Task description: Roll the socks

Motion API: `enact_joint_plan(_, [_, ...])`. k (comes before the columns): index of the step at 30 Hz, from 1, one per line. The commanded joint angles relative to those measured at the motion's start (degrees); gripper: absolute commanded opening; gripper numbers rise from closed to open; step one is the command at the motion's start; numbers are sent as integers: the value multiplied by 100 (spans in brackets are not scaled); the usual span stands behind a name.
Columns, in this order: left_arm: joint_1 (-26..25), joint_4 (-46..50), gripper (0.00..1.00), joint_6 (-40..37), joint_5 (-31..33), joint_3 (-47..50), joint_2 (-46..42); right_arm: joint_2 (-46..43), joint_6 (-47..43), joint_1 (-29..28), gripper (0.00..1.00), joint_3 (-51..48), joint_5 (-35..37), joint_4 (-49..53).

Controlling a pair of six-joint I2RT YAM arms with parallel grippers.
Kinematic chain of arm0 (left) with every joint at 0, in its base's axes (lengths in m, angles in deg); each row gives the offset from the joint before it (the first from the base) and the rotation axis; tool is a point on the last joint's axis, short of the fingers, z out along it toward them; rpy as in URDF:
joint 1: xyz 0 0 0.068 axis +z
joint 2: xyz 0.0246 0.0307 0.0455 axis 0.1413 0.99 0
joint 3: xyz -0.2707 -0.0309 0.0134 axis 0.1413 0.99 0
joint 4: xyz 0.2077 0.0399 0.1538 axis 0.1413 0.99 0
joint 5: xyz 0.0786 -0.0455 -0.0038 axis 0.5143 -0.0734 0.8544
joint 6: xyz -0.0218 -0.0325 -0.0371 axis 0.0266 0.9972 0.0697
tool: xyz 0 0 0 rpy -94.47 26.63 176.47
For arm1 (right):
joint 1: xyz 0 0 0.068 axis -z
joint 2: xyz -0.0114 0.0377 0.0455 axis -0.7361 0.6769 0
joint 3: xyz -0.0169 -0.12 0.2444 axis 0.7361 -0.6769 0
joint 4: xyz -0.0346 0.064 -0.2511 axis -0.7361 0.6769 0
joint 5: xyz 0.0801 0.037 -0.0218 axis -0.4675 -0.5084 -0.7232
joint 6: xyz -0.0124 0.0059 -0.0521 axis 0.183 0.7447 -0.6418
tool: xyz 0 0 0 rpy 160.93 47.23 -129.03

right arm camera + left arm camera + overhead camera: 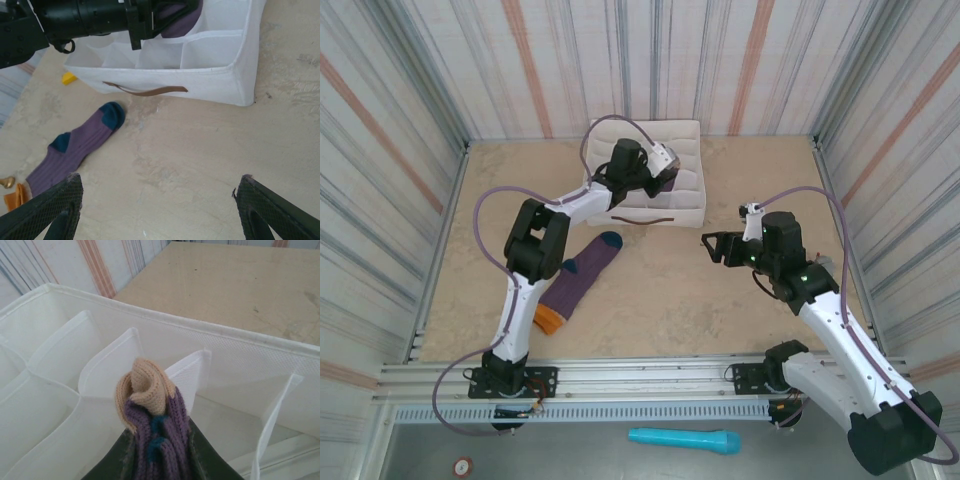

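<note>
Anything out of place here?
One sock lies flat and unrolled on the table near the box, while the other sock is bunched in the left gripper above a box compartment. Nothing spilled or damaged.

a: what closes the place in?
b: walls (390,130) on three sides, pale panels with grey, blue and rust-orange stripes. on the back wall (740,60) the stripes run upright, on the side ones they slant in the overhead view.
a: and the surface?
b: a beige tabletop (680,310), mottled like stone, with small dark specks and scuffs. a metal rail (640,375) runs along its near edge, and below that a grey ledge (570,445).
a: the light?
b: soft and even; shadows are faint and short.
</note>
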Motion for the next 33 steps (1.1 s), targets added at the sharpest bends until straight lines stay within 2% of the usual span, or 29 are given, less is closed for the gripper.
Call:
enact_joint_plan(1, [-28,-496,0,-209,193,320,-347,-55,137,43,82,-87,-114,139])
enact_joint_plan(4, [-28,-656,2,-204,112,516,-424,-47,147,40,82,-87,-93,148])
enact_joint_plan(9, [-34,-669,15,-160,35,618,-440,-20,182,39,82,-71,-118,145])
enact_joint_plan(10, [-37,-670,20,-141,48,648,-461,-26,189,41,82,-70,-120,154])
enact_joint_plan(12, [-37,-684,39,-62,112,681,-497,-21,184,44,82,-62,-120,182])
enact_joint_plan(14, [-37,-639,52,-13,152,682,-532,-20,183,43,82,-52,-120,198])
enact_joint_plan(17, [-37,-510,77,65,249,671,-601,-28,186,46,82,-42,-99,227])
enact_joint_plan(21, [-37,-407,91,297,423,773,-836,43,250,39,82,-78,-119,199])
enact_joint_plan(26, [-28,41,99,635,346,751,-1353,367,349,35,82,34,-193,183])
enact_joint_plan(31, [17,854,98,1204,-38,579,-1876,711,480,-22,82,184,-499,54])
enact_joint_plan(33, [-13,1133,98,1477,36,623,-2066,836,512,-128,82,241,-388,49])
